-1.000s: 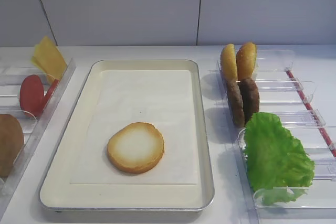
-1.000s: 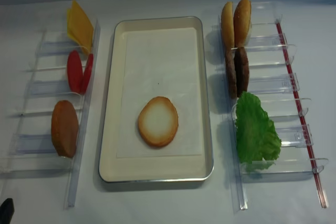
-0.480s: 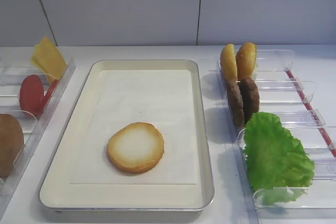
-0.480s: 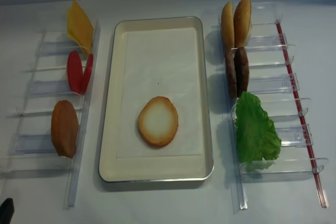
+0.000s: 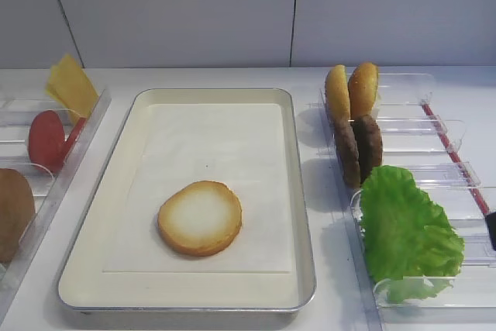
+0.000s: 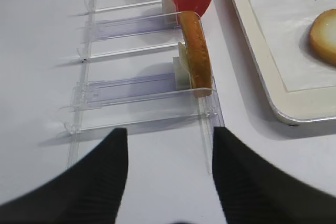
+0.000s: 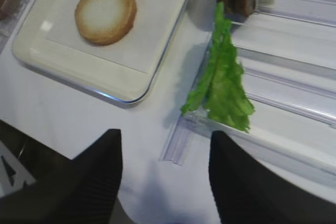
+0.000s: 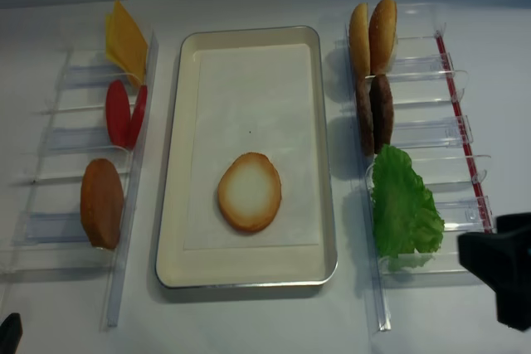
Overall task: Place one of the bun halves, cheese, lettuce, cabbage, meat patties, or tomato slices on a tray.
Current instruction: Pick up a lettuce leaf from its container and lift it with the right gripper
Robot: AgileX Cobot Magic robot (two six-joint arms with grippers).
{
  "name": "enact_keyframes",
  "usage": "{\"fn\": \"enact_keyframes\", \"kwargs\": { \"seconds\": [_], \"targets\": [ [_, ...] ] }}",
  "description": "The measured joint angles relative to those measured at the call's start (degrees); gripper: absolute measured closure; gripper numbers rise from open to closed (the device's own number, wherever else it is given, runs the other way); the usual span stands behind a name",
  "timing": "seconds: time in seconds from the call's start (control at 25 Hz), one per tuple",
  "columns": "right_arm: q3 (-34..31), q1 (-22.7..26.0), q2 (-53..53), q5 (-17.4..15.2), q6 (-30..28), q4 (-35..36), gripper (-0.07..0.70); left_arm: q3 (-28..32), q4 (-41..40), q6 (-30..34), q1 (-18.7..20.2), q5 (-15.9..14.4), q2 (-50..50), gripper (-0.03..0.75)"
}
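Observation:
On the liner of the silver tray (image 5: 304, 191) lies one bun half (image 5: 200, 217), cut face up. Two more bun halves (image 8: 372, 35) stand in the right bins, with two meat patties (image 8: 375, 112) and the lettuce (image 8: 404, 209) in front of them. The left bins hold the cheese (image 8: 125, 39), the tomato slices (image 8: 124, 113) and a bun half (image 8: 102, 202). No cabbage is in view. My right gripper (image 7: 166, 134) is open and empty, well above the table just in front of the lettuce (image 7: 223, 77). My left gripper (image 6: 169, 132) is open and empty, short of the left bun half (image 6: 196, 51).
Clear plastic bins (image 8: 431, 134) run along the tray's right side, with a red strip on their outer edge. Matching bins (image 8: 58, 138) line the left side. A white wall closes off the back. The right arm's dark body (image 8: 506, 275) shows at the right edge.
The right arm has come into both high views from the right edge, beside the lettuce bin. The food and the tray have not moved.

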State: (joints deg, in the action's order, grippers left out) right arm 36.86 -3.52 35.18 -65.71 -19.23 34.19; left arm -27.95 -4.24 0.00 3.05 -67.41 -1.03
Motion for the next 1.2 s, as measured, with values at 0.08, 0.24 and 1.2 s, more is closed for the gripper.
{"fn": "enact_keyframes", "kwargs": {
  "seconds": [0.08,0.24,1.2],
  "targets": [
    [0.0,0.0,3.3,0.7,-2.1,2.6,0.241,0.0,0.0,0.0,0.0,0.0,0.0,0.356],
    [1.0,0.0,8.8,2.5,-4.9,4.1,0.245,0.0,0.0,0.0,0.0,0.0,0.0,0.356],
    [4.3,-7.7,28.5,12.8,-2.2,-0.6,0.269,0.0,0.0,0.0,0.0,0.0,0.0,0.356]
  ]
}}
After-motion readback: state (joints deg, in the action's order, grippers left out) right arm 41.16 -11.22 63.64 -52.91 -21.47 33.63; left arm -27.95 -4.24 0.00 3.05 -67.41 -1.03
